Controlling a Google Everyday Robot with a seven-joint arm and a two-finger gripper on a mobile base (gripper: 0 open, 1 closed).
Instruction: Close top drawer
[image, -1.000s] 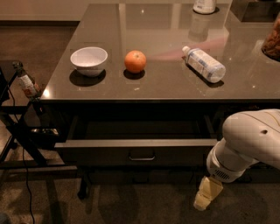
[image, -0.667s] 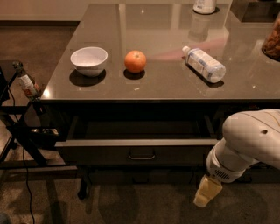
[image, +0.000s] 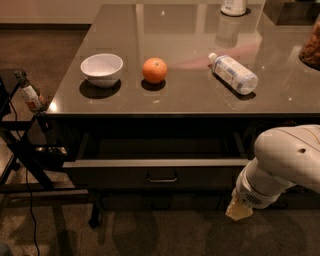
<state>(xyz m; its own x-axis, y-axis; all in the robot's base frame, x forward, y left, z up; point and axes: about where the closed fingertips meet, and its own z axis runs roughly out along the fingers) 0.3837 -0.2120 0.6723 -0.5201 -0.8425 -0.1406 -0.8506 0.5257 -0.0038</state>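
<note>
The top drawer (image: 155, 172) stands pulled out under the table's front edge. It has a dark front, a small metal bar handle (image: 161, 179) at its centre and a dim grey interior. My gripper (image: 238, 211) hangs at the end of the white arm at the lower right. It is just right of and a little below the drawer front's right end, over the floor. Only a pale tip of it shows below the wrist.
On the grey tabletop (image: 200, 95) sit a white bowl (image: 101, 69), an orange (image: 154, 70) and a plastic bottle (image: 233, 73) lying on its side. A dark stand with cables (image: 22, 150) is at the left. Carpeted floor lies in front.
</note>
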